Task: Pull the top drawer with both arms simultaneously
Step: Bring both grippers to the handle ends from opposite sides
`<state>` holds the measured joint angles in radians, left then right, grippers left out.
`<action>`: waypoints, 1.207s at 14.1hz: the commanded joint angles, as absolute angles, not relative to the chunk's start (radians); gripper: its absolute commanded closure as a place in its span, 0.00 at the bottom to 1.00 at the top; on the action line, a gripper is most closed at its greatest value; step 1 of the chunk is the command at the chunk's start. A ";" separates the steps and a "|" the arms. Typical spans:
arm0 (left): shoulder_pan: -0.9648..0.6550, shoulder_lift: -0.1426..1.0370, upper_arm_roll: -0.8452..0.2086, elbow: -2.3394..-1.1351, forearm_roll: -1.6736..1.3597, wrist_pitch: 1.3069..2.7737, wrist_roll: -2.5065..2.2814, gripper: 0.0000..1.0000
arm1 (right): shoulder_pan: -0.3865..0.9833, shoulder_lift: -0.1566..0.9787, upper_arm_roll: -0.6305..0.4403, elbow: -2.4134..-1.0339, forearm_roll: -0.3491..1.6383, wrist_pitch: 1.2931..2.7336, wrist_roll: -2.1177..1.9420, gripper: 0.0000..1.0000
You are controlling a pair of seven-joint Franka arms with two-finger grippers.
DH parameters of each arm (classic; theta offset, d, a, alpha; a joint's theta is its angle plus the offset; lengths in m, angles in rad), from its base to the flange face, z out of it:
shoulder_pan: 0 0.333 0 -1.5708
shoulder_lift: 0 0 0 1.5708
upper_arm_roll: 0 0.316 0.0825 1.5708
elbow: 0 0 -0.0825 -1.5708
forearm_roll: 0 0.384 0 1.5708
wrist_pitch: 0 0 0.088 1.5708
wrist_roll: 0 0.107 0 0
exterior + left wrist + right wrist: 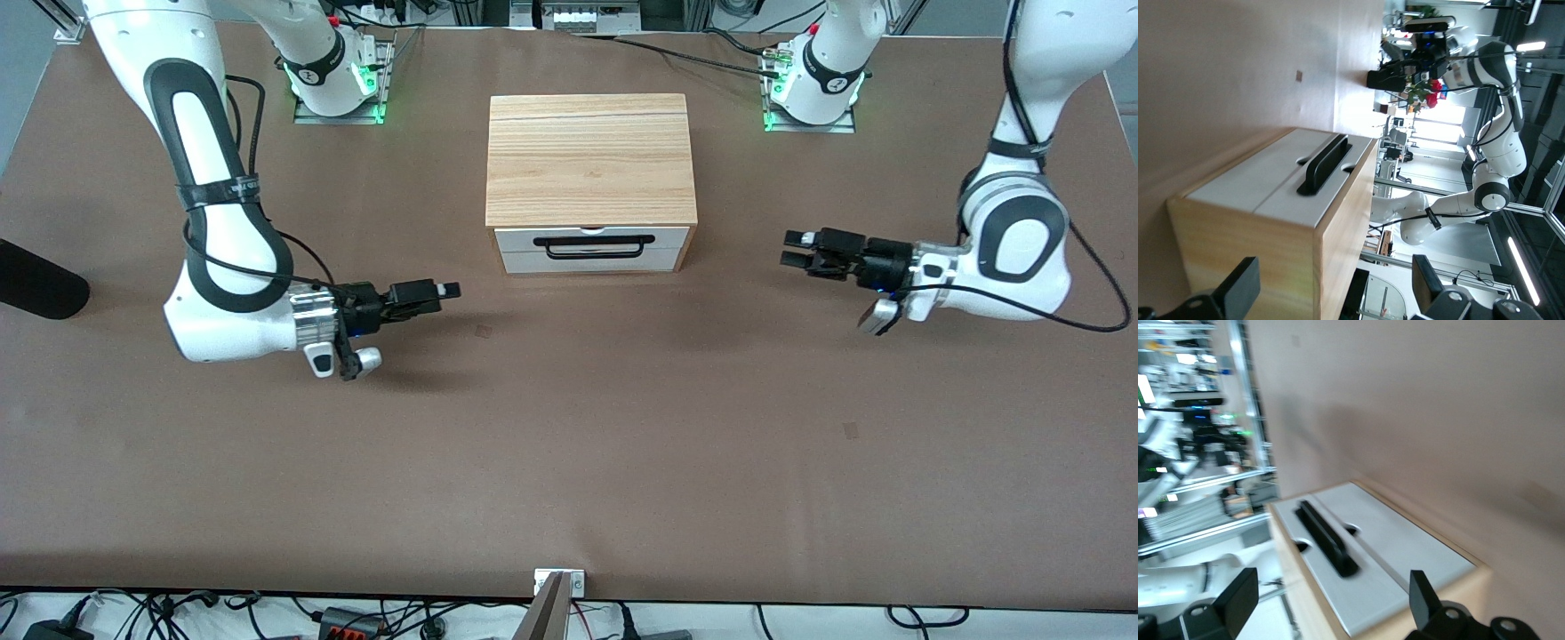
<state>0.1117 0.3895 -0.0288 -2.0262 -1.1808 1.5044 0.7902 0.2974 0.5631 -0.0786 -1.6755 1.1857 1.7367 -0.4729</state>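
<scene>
Locate the top drawer in the front of the cabinet, mid-table, toward the arm bases. Treat as shut: panel flush with the plain panel below it, no wood interior showing.

Note the orientation. Faces the front camera. Long axis, like that of the bar handle, runs level from the right arm's end of the table to the left arm's end. Expect travel at right angles to that axis, toward the front camera.

Find the left gripper well above the table toward the left arm's end, well apart from the cabinet, pointing in at it. Read as spread wide: two fingers apart in the front view, and far apart around the cabinet in the left wrist view. Holding nothing.

Find the right gripper well above the table toward the right arm's end, also aimed inward and clear of the cabinet. Confirm wide spread in the right wrist view. Empty.

Judge the mirrored, level poses as staging: one gripper per handle end, open enough to take the bar. Expect a skewed, binding drawer from any uneven pull.
</scene>
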 commanded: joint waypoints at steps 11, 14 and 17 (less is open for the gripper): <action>-0.153 0.500 -0.100 -2.186 -1.675 1.781 1.106 0.00 | 0.374 0.627 0.011 -1.893 1.644 1.746 -1.006 0.00; -0.161 0.537 -0.124 -2.206 -1.721 1.781 1.233 0.04 | 0.376 0.635 0.057 -1.920 1.675 1.744 -1.009 0.00; -0.160 0.555 -0.150 -2.206 -1.761 1.779 1.241 0.16 | 0.400 0.669 0.078 -1.934 1.756 1.744 -1.073 0.00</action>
<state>-0.1620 0.5467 -0.1333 -2.2040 -1.7234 1.7709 1.2060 0.3892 0.6468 0.0687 -1.9168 1.7009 1.7528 -1.0053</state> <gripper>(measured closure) 0.123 0.000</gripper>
